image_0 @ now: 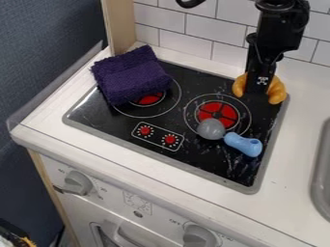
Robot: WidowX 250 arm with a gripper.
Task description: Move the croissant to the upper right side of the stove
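While the black robot arm is coming into the view from the top edge, its gripper [260,86] is hanging over the croissant [277,92] at the upper right corner of the stove [222,172]. The croissant is curving out on both sides of the gripper, which is hiding its middle; whether the gripper is clamping it or standing apart around it, I cannot tell.

A folded purple towel [130,76] is lying on the upper left corner of the stove, partly covering the left burner [150,99] and overhanging the stove's edge. Near the croissant, the right burner [226,114] is showing its red centre. A toy utensil with a round grey head [211,129] and a light blue handle [243,144] is resting on the stove, its head overlapping the lower edge of that burner and its handle pointing towards the lower right. Two red knobs [170,139] are sitting in an outlined panel left of the utensil.
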